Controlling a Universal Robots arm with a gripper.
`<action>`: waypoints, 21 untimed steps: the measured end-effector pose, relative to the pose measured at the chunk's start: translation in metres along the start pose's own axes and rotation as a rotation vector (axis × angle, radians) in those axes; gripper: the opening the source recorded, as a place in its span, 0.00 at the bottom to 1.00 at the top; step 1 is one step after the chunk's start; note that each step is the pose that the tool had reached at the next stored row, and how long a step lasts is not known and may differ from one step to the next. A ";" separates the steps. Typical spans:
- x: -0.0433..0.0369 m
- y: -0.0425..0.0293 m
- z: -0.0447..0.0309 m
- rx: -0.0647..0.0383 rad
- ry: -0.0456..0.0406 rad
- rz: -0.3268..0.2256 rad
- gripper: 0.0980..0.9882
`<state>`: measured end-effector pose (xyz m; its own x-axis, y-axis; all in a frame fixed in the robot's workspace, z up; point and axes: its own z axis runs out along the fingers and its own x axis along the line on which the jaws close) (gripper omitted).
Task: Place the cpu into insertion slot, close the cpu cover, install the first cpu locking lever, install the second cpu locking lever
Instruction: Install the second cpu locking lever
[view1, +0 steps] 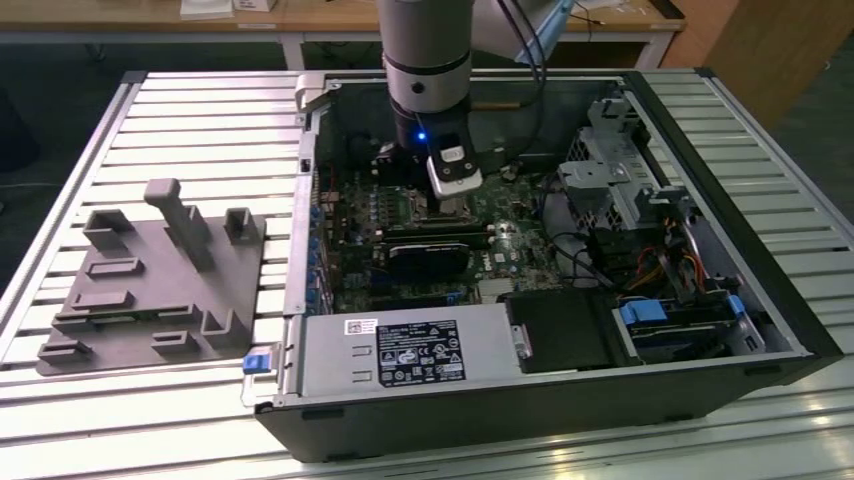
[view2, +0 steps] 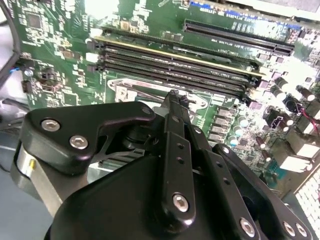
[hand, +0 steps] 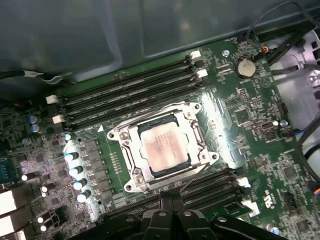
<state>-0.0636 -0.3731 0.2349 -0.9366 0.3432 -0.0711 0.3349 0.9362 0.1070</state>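
One arm, one open computer case (view1: 534, 400), and the arm reaches down inside it with the gripper (view1: 451, 180) low over the motherboard (hand: 240, 115). In the first wrist view the gripper (hand: 172, 201) shows its fingertips pressed together with nothing pinched between them, and the second wrist view's look along the gripper (view2: 175, 100) agrees. Just ahead of those fingertips run the long memory slots (hand: 210, 187), and right past them sits the socket. The cpu cover (hand: 131, 150) lies flat, its silver frame down around the chip. The cpu (hand: 164, 146) is in there, pale face up, square inside the cut-out, near the fingertips but apart from them; the insertion slot is underneath it, covered. So the judgement runs like this: chip placed, cover closed, two steps that read as done. The locking levers are the open question. Thin metal runs along the frame's edges, but whether either lever is hooked home cannot be told from here, so that part of the job stays unconfirmed
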 end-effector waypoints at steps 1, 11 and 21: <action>0.0003 -0.0014 0.0006 -0.006 0.0021 0.000 0.01; 0.0002 -0.0148 0.0050 -0.080 0.0287 0.005 0.01; 0.0019 -0.0309 0.0089 -0.134 0.0484 0.009 0.01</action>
<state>-0.0748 -0.4007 0.2226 -0.9386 0.3444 -0.0219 0.3296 0.9132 0.2395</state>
